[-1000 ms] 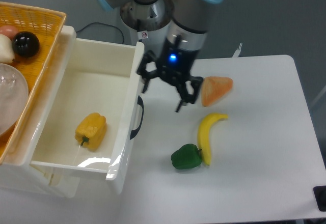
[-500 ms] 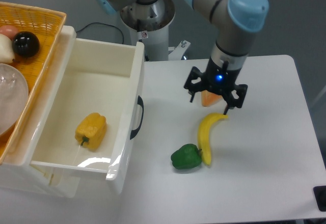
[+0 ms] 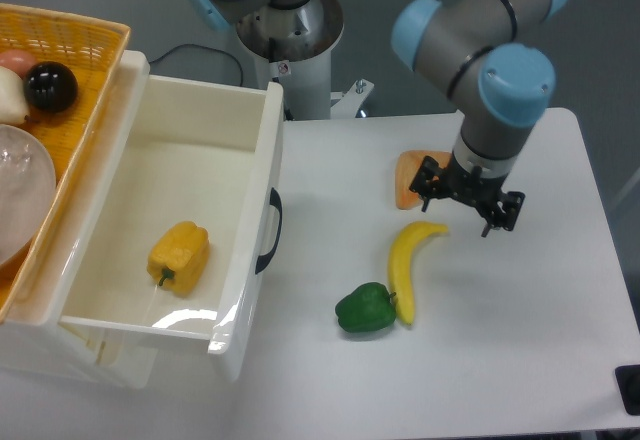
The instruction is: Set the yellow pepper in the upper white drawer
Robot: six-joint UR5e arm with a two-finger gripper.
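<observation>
The yellow pepper (image 3: 179, 255) lies on the floor of the upper white drawer (image 3: 150, 192), near its front, green stem pointing toward the front. The drawer is pulled open, its dark curved handle (image 3: 271, 230) facing the table. My gripper (image 3: 466, 205) hangs over the table far to the right of the drawer, above the banana's upper tip. Its fingers are spread apart and hold nothing.
A yellow banana (image 3: 408, 265) and a green bell pepper (image 3: 366, 309) lie side by side on the white table. An orange wedge (image 3: 409, 177) sits partly behind the gripper. A woven basket (image 3: 55, 90) with a black ball and other items overhangs the drawer's left side.
The arm has swung to the right, from beside the drawer's front edge across to the banana's upper end. The yellow pepper stays still in the drawer.
</observation>
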